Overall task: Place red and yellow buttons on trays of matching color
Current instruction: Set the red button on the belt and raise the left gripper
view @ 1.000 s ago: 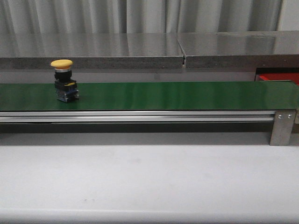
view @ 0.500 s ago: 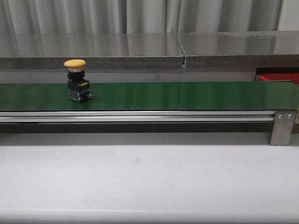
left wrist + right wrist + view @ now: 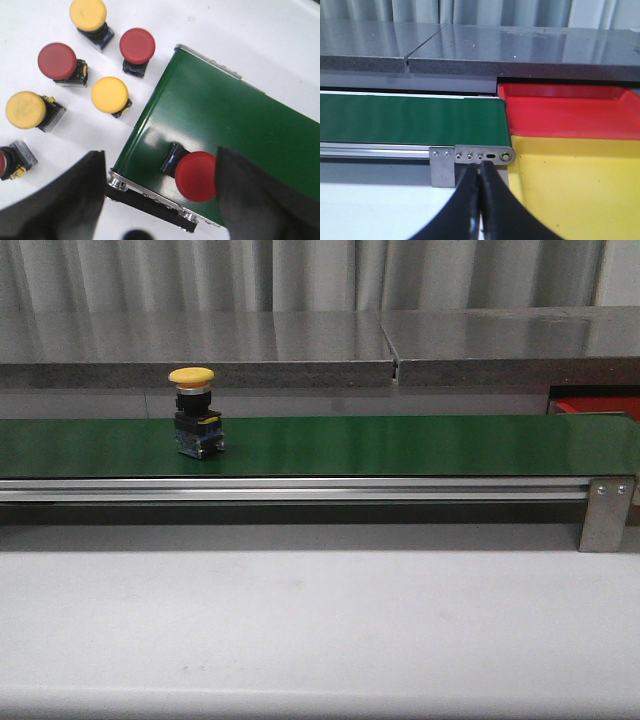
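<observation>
Yellow button [image 3: 194, 422] upright on the green belt [image 3: 400, 444], toward its left end.

My left claw [image 3: 159, 192] hangs wide apart over the belt's end, a red button [image 3: 195, 175] between its fingers, touching neither. My right claw [image 3: 479, 200] is closed together, empty, near the belt's other end, beside the red tray [image 3: 565, 111] and yellow tray [image 3: 575, 185].

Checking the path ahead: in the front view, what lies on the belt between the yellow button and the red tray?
Nothing: the front view shows bare green belt from the yellow button to the red tray at its right end.
</observation>
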`<state>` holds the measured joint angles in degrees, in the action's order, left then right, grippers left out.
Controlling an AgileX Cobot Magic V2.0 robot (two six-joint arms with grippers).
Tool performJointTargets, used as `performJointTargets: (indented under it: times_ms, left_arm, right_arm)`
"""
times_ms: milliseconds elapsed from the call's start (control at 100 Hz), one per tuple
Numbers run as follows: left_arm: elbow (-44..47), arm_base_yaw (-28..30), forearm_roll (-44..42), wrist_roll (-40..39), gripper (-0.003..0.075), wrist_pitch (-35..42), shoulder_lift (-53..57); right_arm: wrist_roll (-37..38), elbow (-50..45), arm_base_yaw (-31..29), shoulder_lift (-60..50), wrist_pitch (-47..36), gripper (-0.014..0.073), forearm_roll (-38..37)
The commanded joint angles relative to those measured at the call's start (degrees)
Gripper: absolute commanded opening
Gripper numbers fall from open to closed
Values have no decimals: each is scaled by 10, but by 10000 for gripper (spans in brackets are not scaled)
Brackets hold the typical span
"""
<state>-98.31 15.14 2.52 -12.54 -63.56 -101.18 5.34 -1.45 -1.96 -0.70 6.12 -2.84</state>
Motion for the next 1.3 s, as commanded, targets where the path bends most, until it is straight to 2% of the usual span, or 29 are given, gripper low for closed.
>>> performJointTargets:
  times_ms: [0,110,460,860,1290]
  left_arm:
    - [-19,-20,6,27,249,34,56]
    - [-17,-48,6,45,-19,45,81]
    - [13,-144,6,80,-20,68,136]
    - [192,-215,11,90,-20,171,258]
    - [357,-274,15,90,-20,244,423]
  right_arm:
    - [0,12,1,-10,-42,-116,-5]
    - [0,12,1,-10,-42,-116,-5]
    - [0,12,1,-10,-42,-116,-5]
    - [0,12,1,-10,-42,-116,-5]
    - [0,12,1,-10,-42,-116,-5]
